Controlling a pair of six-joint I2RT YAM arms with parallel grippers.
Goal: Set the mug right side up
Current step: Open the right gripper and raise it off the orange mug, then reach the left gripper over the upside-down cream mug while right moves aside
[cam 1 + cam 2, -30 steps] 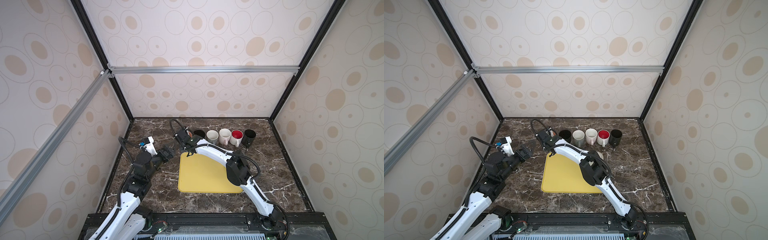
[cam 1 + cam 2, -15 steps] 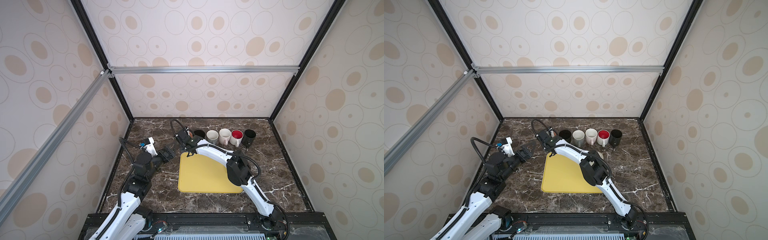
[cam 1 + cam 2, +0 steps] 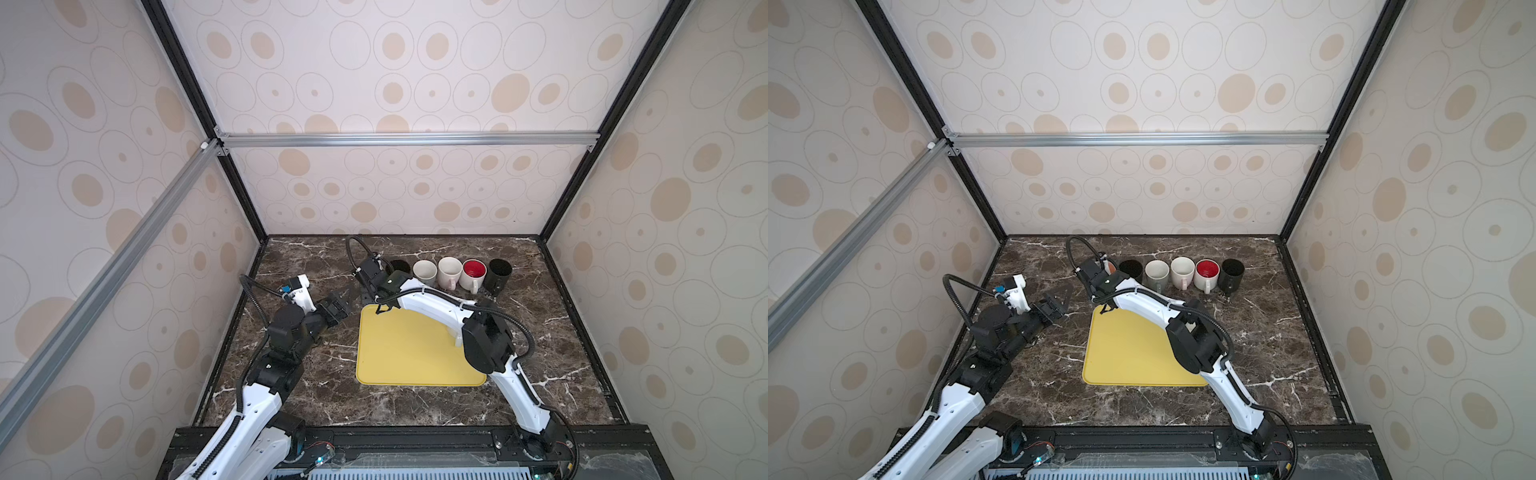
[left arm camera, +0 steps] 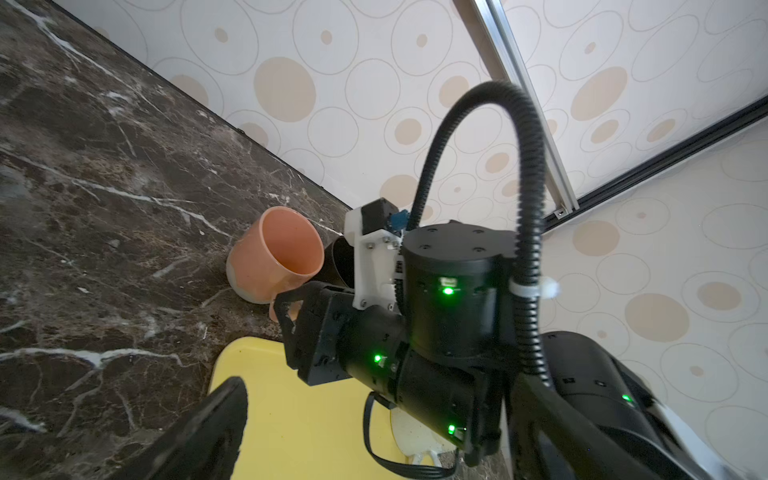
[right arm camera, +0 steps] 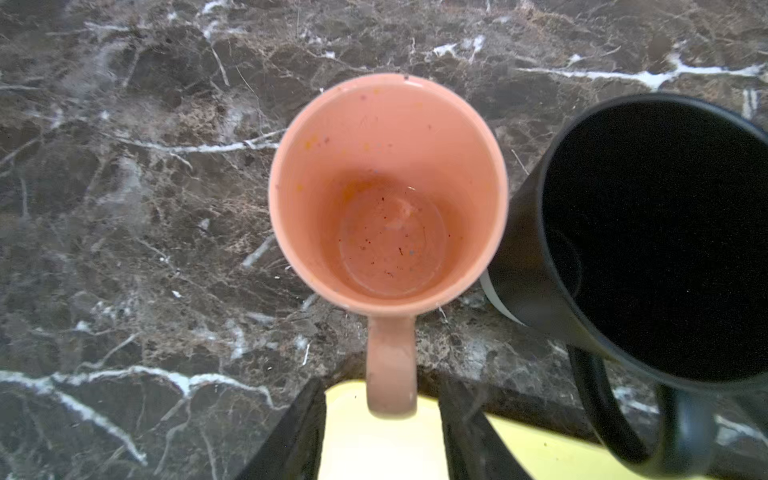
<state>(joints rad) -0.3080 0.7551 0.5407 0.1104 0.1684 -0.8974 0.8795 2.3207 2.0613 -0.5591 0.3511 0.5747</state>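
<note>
Already upright, the salmon-pink mug point(image 5: 388, 195) stands mouth up on the dark marble surface point(image 5: 124, 208), at the left end of the row of mugs along the back wall. Its inside is bare apart from a few dark specks. Just beside it is a black mug point(image 5: 648, 249), also mouth up; whether the two touch I cannot tell. Further along the row in both top views come a grey mug point(image 3: 424, 272), a white mug point(image 3: 449, 270), a red-lined mug point(image 3: 474, 272) and another black one point(image 3: 498, 272). The pink mug's handle point(image 5: 390, 361) points toward the near corner of the yellow mat point(image 3: 407, 353), its end lying over the mat's edge in the right wrist view. The right fingers point(image 5: 295, 436) stand apart, one on each side of that handle, with a strip of yellow showing between each finger and the handle, so they grip nothing. In both top views the right arm's wrist hides most of the pink mug. The left fingers point(image 4: 203, 432) are spread wide and empty, raised over the surface just left of the mat's far corner and aimed toward the right arm's wrist, near the pink mug but not touching it.
</note>
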